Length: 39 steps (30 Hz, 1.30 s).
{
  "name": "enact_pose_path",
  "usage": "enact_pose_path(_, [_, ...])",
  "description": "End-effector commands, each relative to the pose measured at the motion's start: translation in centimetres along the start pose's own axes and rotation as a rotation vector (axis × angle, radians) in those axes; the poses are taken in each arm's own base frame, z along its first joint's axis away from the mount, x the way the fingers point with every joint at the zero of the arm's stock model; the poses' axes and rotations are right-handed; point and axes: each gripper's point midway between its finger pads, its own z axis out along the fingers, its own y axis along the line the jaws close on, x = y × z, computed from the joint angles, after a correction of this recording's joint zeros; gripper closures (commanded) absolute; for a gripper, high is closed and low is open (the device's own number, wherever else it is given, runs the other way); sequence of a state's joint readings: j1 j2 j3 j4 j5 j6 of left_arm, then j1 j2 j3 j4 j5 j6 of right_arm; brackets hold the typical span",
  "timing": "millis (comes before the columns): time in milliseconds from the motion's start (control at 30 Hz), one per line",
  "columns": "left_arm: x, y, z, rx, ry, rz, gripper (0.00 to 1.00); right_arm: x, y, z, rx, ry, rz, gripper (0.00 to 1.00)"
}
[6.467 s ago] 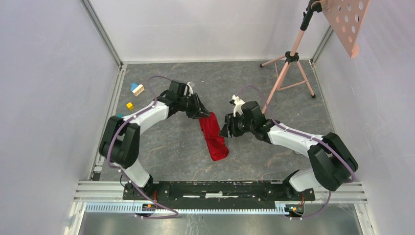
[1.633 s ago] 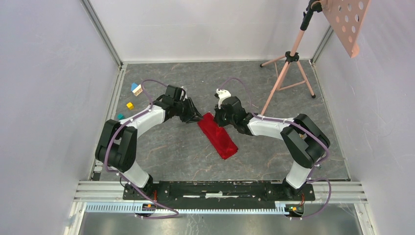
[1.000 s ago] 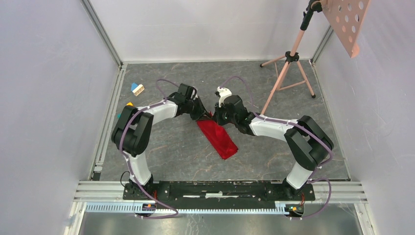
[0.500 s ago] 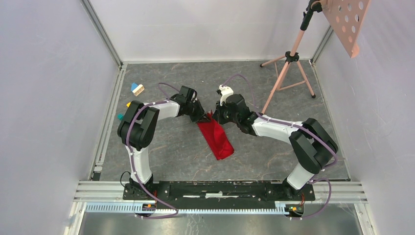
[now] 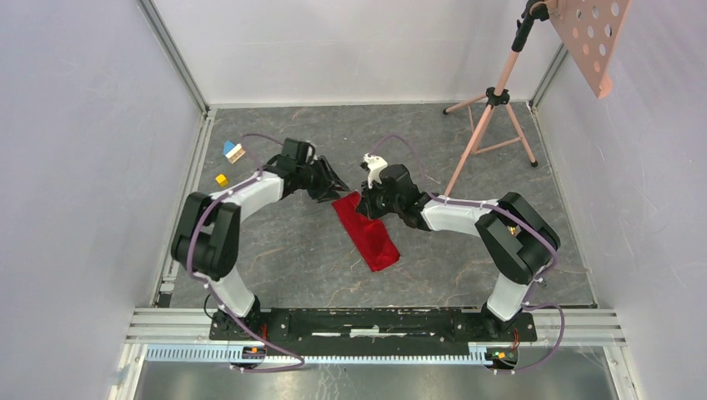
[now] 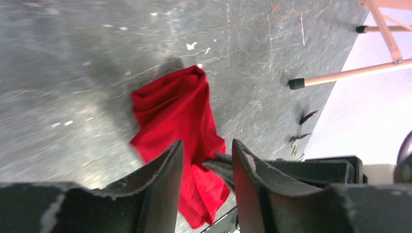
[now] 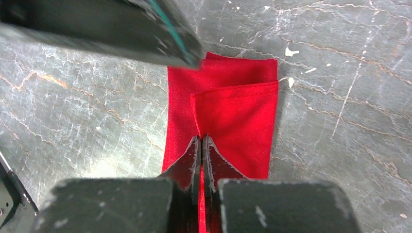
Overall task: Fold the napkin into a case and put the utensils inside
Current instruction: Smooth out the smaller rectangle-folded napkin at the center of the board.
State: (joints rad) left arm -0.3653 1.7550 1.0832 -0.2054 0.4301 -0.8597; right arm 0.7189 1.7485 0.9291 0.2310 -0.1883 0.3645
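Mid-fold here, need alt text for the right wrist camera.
The right gripper, shut, pinches the edge of the folded-over flap of the red napkin, a narrow rectangle lying flat on the grey marbled table. The blurred, dark left arm crosses the upper left.

1. The napkin (image 7: 228,111) reads to me as thin woven cloth, matt red. Its fine weave is plain in the right wrist view, and the left wrist view shows soft creases.
2. The table (image 5: 283,250) looks like grey stone-patterned sheet with pale veins, smooth, dull-sheened and lightly scuffed.
3. On the left gripper (image 6: 206,144) I see fingers (image 6: 163,179) of black plastic, matt and grainy.
4. The stand (image 5: 498,97) looks like pink painted metal tube with a satin finish.
5. The rail (image 5: 167,319) is bare silvery metal.
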Motion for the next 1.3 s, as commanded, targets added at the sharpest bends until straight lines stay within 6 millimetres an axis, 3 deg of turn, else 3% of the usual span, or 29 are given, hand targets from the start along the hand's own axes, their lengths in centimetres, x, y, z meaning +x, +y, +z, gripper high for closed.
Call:
enact_pose_path(0, [-1.2, 3.2, -2.7, -0.062, -0.103, -0.042, 0.48, -2.3, 1.7, 0.7, -0.089, -0.049, -0.056, 1.0])
enact_pose_path(100, [-0.7, 4.6, -2.4, -0.073, -0.084, -0.06, 0.45, -2.3, 2.0, 1.1, -0.112, -0.042, -0.06, 1.0])
enact_pose_path(233, [-0.3, 4.6, -1.1, -0.043, -0.049, -0.062, 0.47, -2.1, 2.2, 1.7, -0.132, -0.035, -0.061, 0.99])
enact_pose_path(367, [-0.4, 5.1, -0.2, -0.062, -0.045, -0.06, 0.62, -1.7, 2.3, 2.6, -0.147, -0.02, -0.058, 0.99])
enact_pose_path(533, [-0.2, 4.8, 0.5, -0.064, -0.032, -0.05, 0.75, -1.4, 2.2, 3.4, -0.158, -0.018, -0.053, 0.98])
enact_pose_path(933, [-0.1, 4.1, 0.1, -0.051, -0.043, -0.036, 0.86, -0.7, 2.8, 5.3, -0.22, -0.012, -0.029, 0.93])
enact_pose_path(1033, [0.0, 3.7, -0.3, -0.039, -0.042, -0.035, 0.86, -0.6, 2.7, 5.1, -0.212, -0.016, -0.029, 0.88])
enact_pose_path(1267, [-0.2, 2.3, -1.4, -0.003, -0.058, -0.035, 0.88, -0.7, 2.7, 4.5, -0.207, -0.034, -0.048, 0.61])
